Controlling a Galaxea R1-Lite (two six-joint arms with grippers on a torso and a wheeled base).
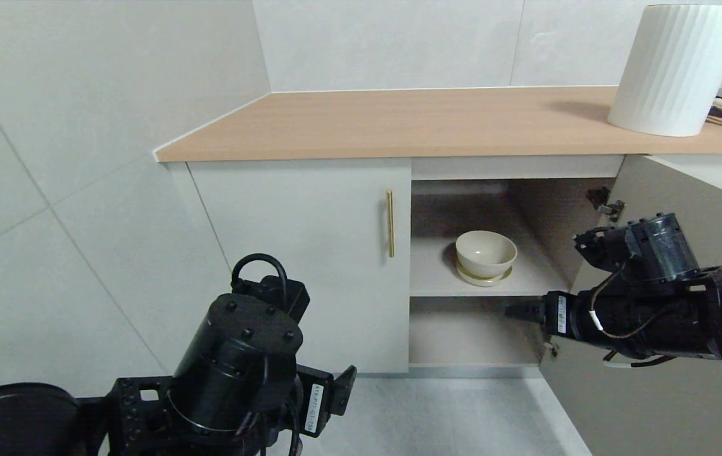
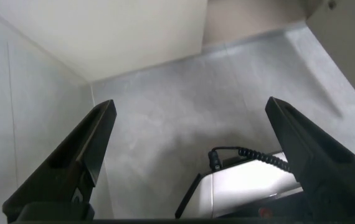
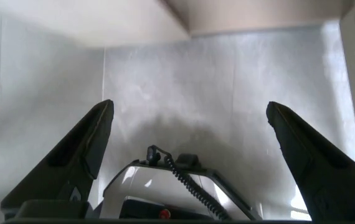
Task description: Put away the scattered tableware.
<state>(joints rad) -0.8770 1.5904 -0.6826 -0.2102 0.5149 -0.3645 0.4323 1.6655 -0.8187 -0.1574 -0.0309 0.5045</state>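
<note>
The left gripper (image 2: pixel 190 104) and the right gripper (image 3: pixel 189 106) are both wide open and empty, and the right one, near the open cabinet door (image 1: pixel 639 418), may bump it.

Bench (image 1: pixel 399 120): wood top, spans 10 to 2 o'clock.
Ribbed tub (image 1: pixel 677 69): white, upright on bench, 2 o'clock.
Cab door (image 1: pixel 297 253): shut, centre; gold bar handle (image 1: pixel 390 223) vertical by its 3 o'clock edge.
Open door (image 1: pixel 639 418): swung out, 4 o'clock; hinge (image 1: pixel 607 202) near top.
Floor (image 1: pixel 449 411): grey tile, 6 o'clock.
Wall (image 1: pixel 50 190): pale tile, 9 o'clock.
</note>
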